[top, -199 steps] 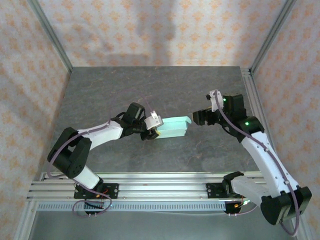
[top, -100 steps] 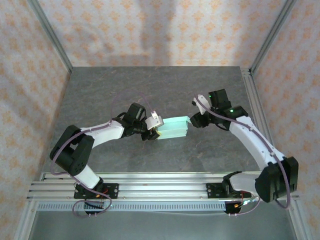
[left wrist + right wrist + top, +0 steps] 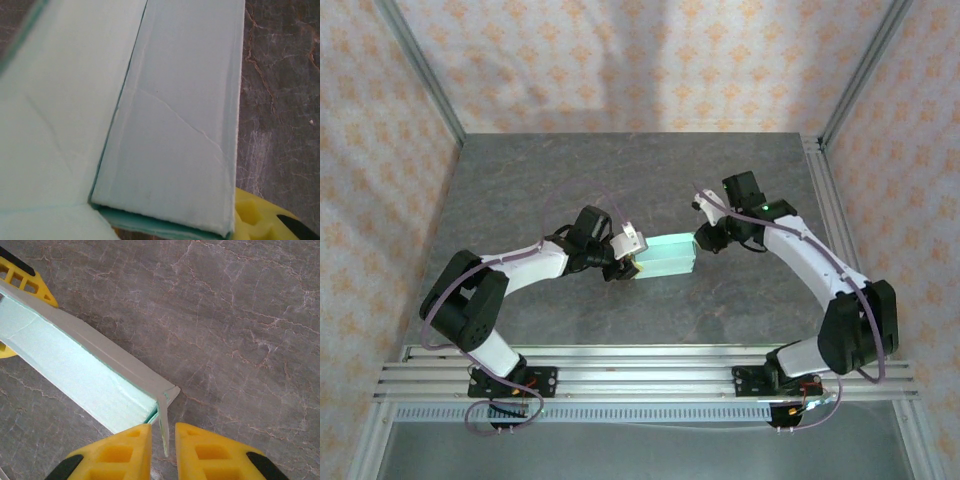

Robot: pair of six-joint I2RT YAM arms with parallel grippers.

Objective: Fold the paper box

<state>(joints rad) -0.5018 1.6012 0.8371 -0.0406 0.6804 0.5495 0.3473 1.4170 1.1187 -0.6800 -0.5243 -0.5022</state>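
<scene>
The paper box (image 3: pixel 666 255) is a pale mint, flat rectangular box held just above the grey table. My left gripper (image 3: pixel 627 260) is shut on its left end. In the left wrist view the paper box (image 3: pixel 170 125) is very close, with one yellow finger (image 3: pixel 252 221) under its near corner. My right gripper (image 3: pixel 704 240) is at the box's right end. In the right wrist view its jaws (image 3: pixel 163 442) stand narrowly apart, with the box's thin end flap (image 3: pixel 164 422) between them and a small gap on each side. The box body (image 3: pixel 75 365) runs up and to the left.
The grey marbled table (image 3: pixel 620 180) extends behind and on both sides of the box. Metal frame posts (image 3: pixel 420 70) and patterned walls enclose it. An aluminium rail (image 3: pixel 640 375) with the arm bases runs along the near edge.
My right arm has swung left to the box's right end, and its jaws have narrowed around the end flap. The left gripper has kept its hold and barely moved.
</scene>
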